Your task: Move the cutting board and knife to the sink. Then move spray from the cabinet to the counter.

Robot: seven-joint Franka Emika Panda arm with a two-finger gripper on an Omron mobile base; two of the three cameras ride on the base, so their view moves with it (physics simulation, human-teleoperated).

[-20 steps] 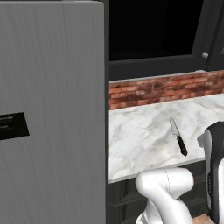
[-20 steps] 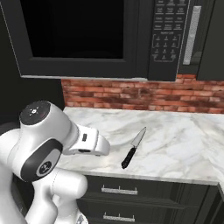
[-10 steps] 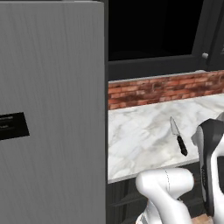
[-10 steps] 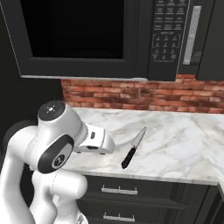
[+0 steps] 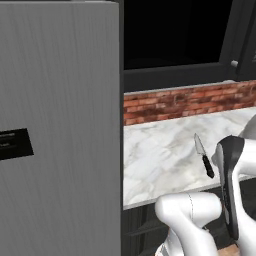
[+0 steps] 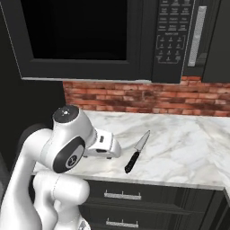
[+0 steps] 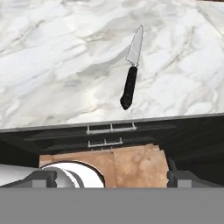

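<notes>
The knife point(image 6: 136, 152) lies alone on the white marble counter point(image 6: 179, 152), near its front edge, black handle toward the edge and silver blade pointing back toward the red brick wall point(image 6: 134, 96). From the hand camera the knife point(image 7: 131, 79) lies flat above the counter's front lip, with nothing touching it. In the left base view the knife point(image 5: 204, 156) sits just beside the arm's dark-jointed upper link, which cuts off the counter's right side.

A tall grey panel point(image 5: 60, 130) covers the left half of that view and hides whatever lies beyond it. The black microwave point(image 6: 103, 38) hangs above the brick, its button pad at the right and its window too dark to see into. Dark drawers point(image 6: 148, 206) with metal handles run below the counter. The white arm's elbow stands in front of the counter's left part, its wrist reaching out low over the marble beside the knife. Two dark finger tips point(image 7: 43, 178) rise far apart at the bottom corners of the hand view, so the jaws are wide open and hold nothing.
</notes>
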